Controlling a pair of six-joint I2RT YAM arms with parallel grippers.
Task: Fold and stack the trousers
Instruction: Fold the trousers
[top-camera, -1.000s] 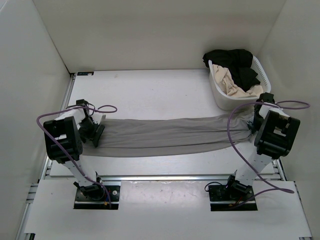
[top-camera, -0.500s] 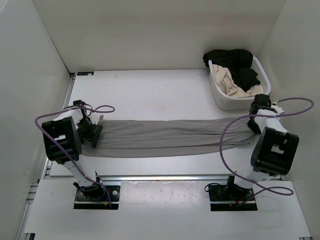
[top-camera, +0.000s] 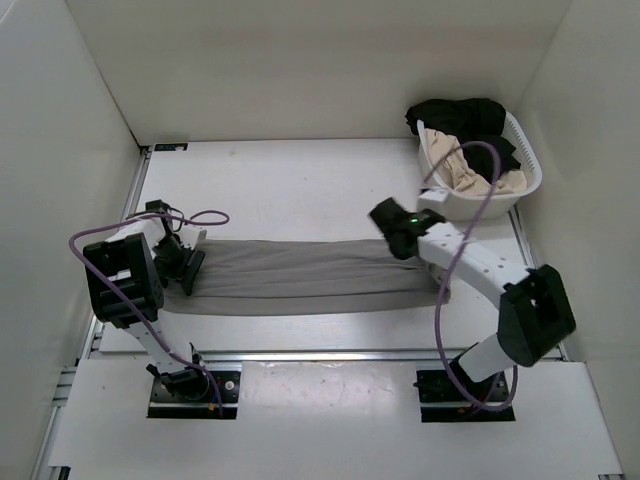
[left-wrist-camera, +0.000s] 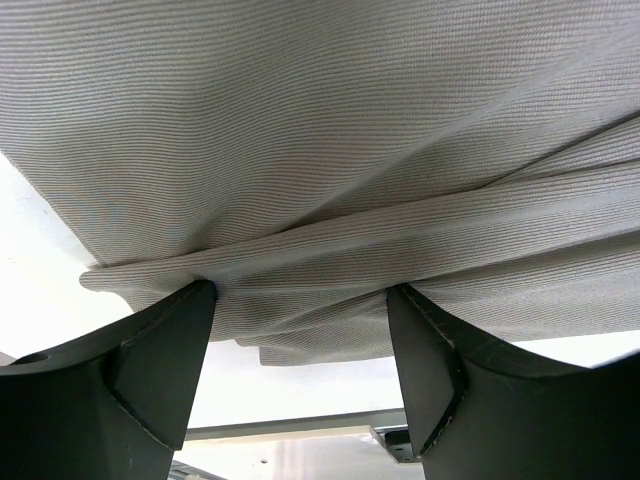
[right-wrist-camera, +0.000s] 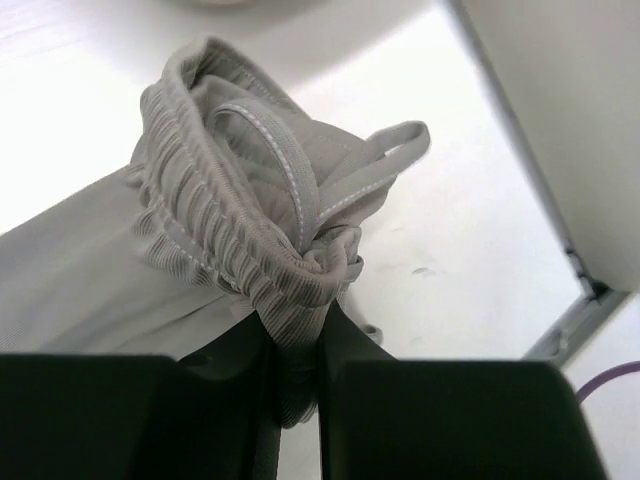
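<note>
The grey-taupe trousers lie stretched across the table from left to right. My right gripper hovers over their right half, shut on the bunched elastic waistband, which sticks up out of the closed jaws with a drawstring loop on top. My left gripper is at the trousers' left end. In the left wrist view its fingers stand wide apart with their tips against the ribbed fabric, and wrinkles gather at the left tip. The left gripper is open.
A white laundry basket stands at the back right, holding a black garment and a beige-cream one. White walls close in on three sides. A metal rail runs along the near edge by the arm bases.
My right arm has swung left from the table's right edge to above the trousers' right half, carrying the waistband with it. The left arm has stayed put.
</note>
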